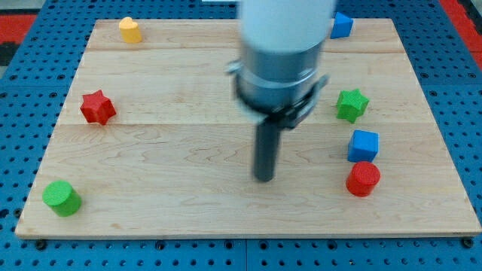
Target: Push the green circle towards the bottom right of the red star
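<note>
The green circle [61, 198] sits near the board's bottom left corner. The red star [97, 107] lies at the left side, above the green circle. My tip [263, 178] rests on the board near the middle, far to the right of both blocks and touching none. The arm's body hides part of the board's upper middle.
A yellow block [130, 30] lies at the top left. A blue block [341, 25] sits at the top right. A green star [352, 105], a blue cube [363, 144] and a red circle [363, 179] stand in a column at the right. The wooden board [188, 211] has blue pegboard around it.
</note>
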